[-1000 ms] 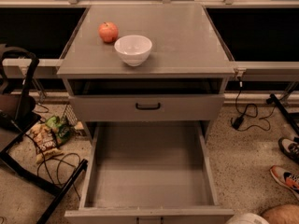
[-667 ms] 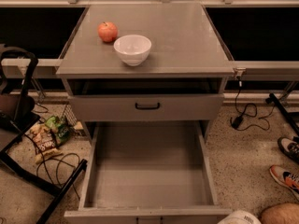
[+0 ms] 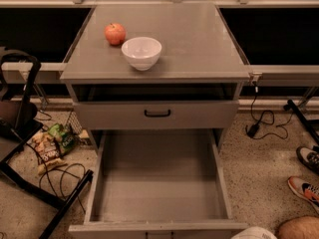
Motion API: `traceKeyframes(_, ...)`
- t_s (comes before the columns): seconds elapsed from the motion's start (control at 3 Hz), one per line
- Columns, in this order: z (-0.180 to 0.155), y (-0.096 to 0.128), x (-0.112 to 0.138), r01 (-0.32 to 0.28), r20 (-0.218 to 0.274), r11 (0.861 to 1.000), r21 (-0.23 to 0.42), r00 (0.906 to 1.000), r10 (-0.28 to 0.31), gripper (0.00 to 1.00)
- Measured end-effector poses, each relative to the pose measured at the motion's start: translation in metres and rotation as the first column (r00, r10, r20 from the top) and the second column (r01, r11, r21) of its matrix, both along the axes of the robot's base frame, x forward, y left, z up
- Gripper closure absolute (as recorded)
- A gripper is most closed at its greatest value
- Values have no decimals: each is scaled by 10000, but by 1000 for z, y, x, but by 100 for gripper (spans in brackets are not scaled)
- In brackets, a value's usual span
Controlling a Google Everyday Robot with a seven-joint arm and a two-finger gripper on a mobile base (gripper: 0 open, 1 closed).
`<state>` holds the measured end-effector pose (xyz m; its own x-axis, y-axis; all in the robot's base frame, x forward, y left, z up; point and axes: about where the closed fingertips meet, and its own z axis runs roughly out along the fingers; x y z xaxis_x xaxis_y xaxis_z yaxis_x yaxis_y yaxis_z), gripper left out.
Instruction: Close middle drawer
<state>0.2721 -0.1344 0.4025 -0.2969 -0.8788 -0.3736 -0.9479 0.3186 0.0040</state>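
The middle drawer (image 3: 158, 183) is pulled far out toward me. Its long plain grey tray is empty, and its low front panel (image 3: 157, 229) lies along the bottom edge of the view. Above it, a grey drawer (image 3: 155, 114) with a taller front and a black handle (image 3: 157, 113) stands slightly out of the grey cabinet (image 3: 155, 76). Of my gripper (image 3: 254, 232) only a white rounded part shows, at the bottom edge just right of the middle drawer's front right corner.
A red apple (image 3: 115, 34) and a white bowl (image 3: 141, 52) sit on the cabinet top. A black frame (image 3: 30, 183), snack bags (image 3: 52, 146) and cables lie on the floor at left. Shoes (image 3: 306, 176), a cable (image 3: 256, 121) and a tan rounded object (image 3: 299, 228) are at right.
The white part of my gripper has come a little further into view at the bottom edge and shifted slightly left. The drawers have not moved.
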Motion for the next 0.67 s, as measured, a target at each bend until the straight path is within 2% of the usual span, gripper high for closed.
traceKeyframes(0.33, -13, 16, 52, -442, 1283, 9981, 439, 9910, 383, 100)
traceKeyframes(0.67, -21, 27, 74, -744, 1782, 9960, 486, 9819, 647, 100)
